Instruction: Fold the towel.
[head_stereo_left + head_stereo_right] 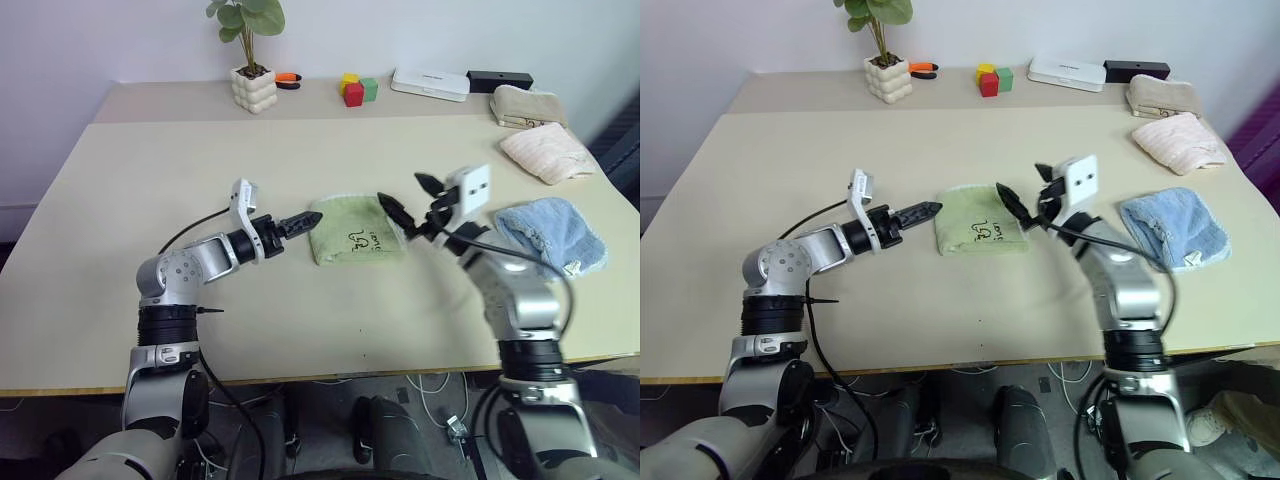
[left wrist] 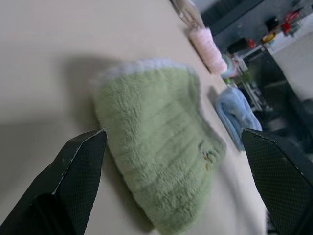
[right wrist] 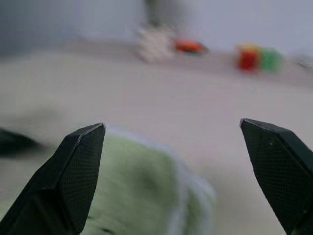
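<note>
Left eye view: your towel (image 1: 356, 236) is lying folded on the worktop (image 1: 150, 170), between the left gripper (image 1: 302, 222) and right gripper (image 1: 410, 200), both jaws standing wide open, holding nothing.

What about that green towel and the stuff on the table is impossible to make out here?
- Green towel: its dark mark is too small to read in the eye views, blurred in the left wrist view.
- Its far-right corner: hidden behind the right gripper.
- Plant: top cut off by the picture edge.
</note>
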`<state>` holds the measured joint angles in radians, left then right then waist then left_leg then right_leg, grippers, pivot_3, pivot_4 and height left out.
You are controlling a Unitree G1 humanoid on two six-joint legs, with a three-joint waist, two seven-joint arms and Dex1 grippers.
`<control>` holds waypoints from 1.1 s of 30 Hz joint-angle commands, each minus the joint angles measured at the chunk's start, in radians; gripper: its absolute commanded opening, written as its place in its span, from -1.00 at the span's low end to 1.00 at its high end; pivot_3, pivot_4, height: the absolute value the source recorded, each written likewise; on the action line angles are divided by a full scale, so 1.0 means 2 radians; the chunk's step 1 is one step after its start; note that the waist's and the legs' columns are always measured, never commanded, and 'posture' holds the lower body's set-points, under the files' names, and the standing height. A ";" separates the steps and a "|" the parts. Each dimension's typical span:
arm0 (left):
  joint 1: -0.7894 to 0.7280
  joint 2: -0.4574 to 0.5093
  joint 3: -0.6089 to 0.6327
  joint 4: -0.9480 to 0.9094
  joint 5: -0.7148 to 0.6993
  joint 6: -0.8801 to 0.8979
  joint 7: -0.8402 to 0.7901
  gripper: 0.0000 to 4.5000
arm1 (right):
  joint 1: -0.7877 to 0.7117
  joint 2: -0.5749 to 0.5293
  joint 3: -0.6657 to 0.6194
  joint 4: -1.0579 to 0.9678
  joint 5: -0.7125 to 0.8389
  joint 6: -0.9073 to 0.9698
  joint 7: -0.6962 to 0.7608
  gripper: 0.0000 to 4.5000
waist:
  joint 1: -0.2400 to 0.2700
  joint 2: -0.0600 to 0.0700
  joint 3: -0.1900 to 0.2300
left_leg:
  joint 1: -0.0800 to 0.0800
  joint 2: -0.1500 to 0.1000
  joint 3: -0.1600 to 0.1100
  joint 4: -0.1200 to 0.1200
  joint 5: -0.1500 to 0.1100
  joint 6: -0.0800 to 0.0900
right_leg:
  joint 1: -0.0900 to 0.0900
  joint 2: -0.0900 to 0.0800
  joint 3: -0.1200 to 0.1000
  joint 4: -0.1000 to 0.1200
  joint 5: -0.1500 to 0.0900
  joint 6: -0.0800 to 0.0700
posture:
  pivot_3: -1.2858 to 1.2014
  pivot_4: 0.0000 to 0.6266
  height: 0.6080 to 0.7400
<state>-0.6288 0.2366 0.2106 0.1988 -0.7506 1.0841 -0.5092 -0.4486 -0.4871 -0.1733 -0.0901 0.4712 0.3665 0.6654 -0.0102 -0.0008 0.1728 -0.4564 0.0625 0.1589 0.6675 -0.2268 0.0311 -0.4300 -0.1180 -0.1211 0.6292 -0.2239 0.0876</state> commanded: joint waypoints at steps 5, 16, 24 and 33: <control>-0.008 -0.006 -0.023 0.039 0.012 0.017 -0.010 0.99 | 0.016 -0.055 -0.036 -0.062 0.058 0.032 0.054 1.00 | -0.001 0.000 0.000 | 0.003 0.000 0.000 -0.001 -0.001 0.002 | 0.002 0.000 0.000 0.000 0.000 0.000 | 0.03 -0.52 1.00; -0.050 -0.061 -0.033 0.123 0.038 0.014 -0.008 0.99 | 0.142 -0.151 -0.133 -0.141 0.163 0.065 0.165 1.00 | 0.020 -0.001 -0.001 | 0.004 0.000 0.000 0.000 -0.003 0.004 | 0.004 -0.001 0.000 -0.003 -0.001 -0.002 | 0.03 -0.52 1.00; -0.074 -0.091 -0.018 0.177 0.043 0.016 -0.002 0.99 | 0.213 -0.175 -0.159 -0.167 0.143 0.044 0.189 1.00 | 0.027 -0.001 -0.001 | 0.005 0.000 -0.001 0.000 -0.004 0.005 | 0.005 -0.001 0.000 -0.006 -0.001 -0.002 | 0.03 -0.52 1.00; -0.103 -0.111 0.009 0.227 0.042 0.005 0.007 -0.49 | 0.217 -0.164 -0.149 -0.167 0.129 0.026 0.170 1.00 | 0.026 -0.001 -0.001 | 0.004 0.000 -0.001 0.000 -0.004 0.006 | 0.006 -0.002 0.000 -0.006 -0.001 -0.002 | 0.03 -0.52 1.00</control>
<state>-0.8349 0.0279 0.2285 0.6267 -0.6743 1.0887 -0.5084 -0.0102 -0.8132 -0.4535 -0.4001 0.7278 0.4411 1.0113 0.0418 -0.0022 0.1710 -0.4480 0.0624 0.1575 0.6682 -0.2350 0.0431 -0.4182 -0.1211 -0.1216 0.6170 -0.2262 0.0829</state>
